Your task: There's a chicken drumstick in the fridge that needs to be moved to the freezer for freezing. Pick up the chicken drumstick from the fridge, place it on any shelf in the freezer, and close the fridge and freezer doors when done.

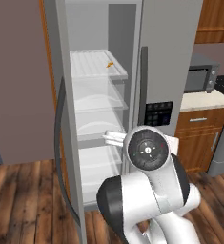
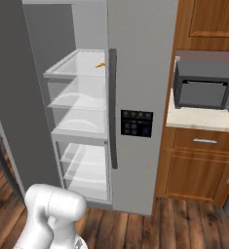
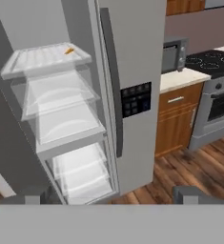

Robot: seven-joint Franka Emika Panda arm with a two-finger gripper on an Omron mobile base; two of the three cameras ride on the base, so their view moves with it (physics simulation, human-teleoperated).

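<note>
A small orange piece, which looks like the chicken drumstick (image 1: 110,64), lies at the back right of the top wire shelf (image 1: 92,66) in the open left compartment. It is also seen as the drumstick (image 2: 101,64) from the right base and as the drumstick (image 3: 69,50) from the hand. My gripper (image 3: 113,198) is open with nothing between its fingertips (image 3: 35,196), well short of the compartment and below that shelf. The right door (image 2: 143,73) is shut.
The open left door (image 1: 61,119) swings out toward me on the left. Clear shelves and drawers (image 3: 66,124) fill the compartment below. A microwave (image 2: 206,90) sits on the counter at right, above wooden cabinets (image 2: 199,165). A stove (image 3: 213,95) stands further right.
</note>
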